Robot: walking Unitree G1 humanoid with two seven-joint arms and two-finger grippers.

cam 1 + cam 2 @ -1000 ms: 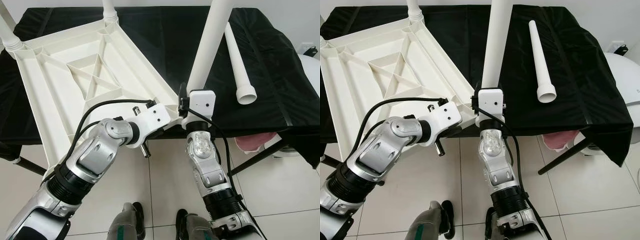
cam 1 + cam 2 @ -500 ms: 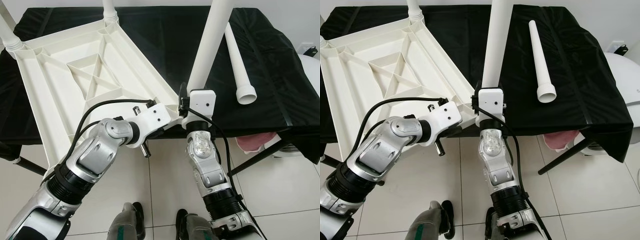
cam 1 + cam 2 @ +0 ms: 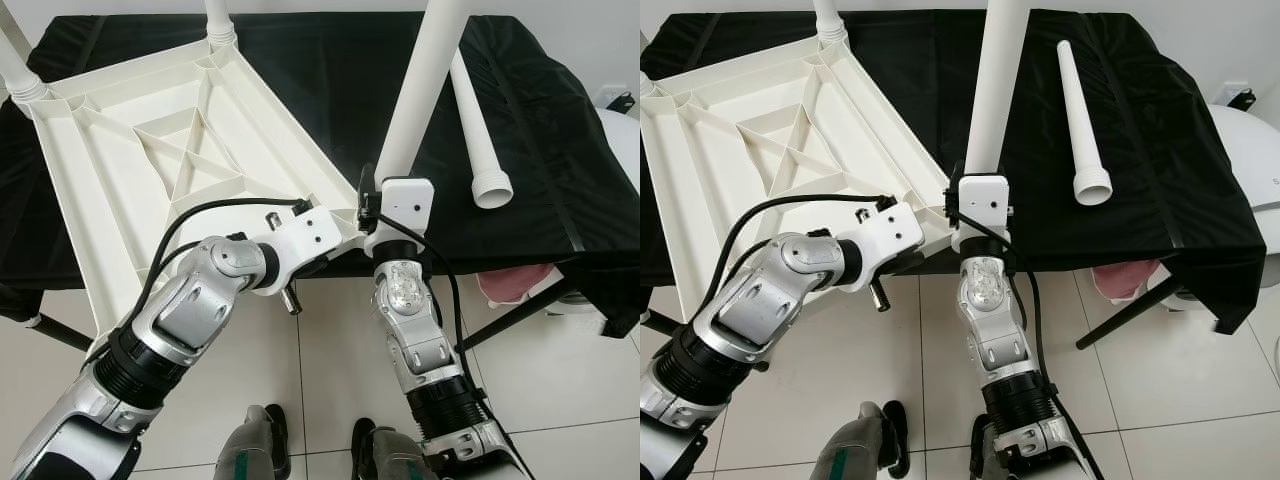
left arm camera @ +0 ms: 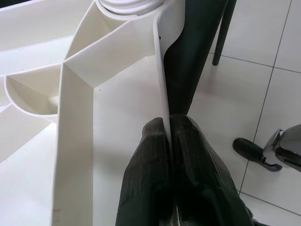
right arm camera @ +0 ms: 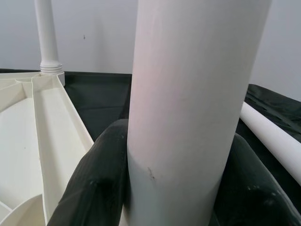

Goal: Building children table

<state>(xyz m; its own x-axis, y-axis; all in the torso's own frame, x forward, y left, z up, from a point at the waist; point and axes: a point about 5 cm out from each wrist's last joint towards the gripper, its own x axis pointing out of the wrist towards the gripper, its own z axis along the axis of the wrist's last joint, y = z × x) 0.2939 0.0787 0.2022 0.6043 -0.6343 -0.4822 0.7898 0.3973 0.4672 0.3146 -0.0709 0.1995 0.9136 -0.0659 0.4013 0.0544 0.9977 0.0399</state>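
A white plastic children's tabletop [image 3: 170, 150] lies upside down on a black-covered table, its ribbed underside up. Two legs stand in its far corners [image 3: 218, 25]. My right gripper [image 5: 174, 169] is shut on a third white leg [image 3: 415, 95], holding it upright at the near corner of the tabletop. My left gripper [image 4: 169, 141] is shut on the thin rim of the tabletop [image 4: 162, 94] beside that corner. A fourth leg [image 3: 478, 125] lies loose on the black cloth to the right.
The black cloth [image 3: 540, 160] drapes over the table's right edge. A pink object [image 3: 510, 282] sits under the table on the right, next to a white round item [image 3: 625, 150]. The tiled floor [image 3: 560, 390] and my feet [image 3: 265, 440] are below.
The black cloth's right edge hangs a little lower. Both grippers keep their holds.
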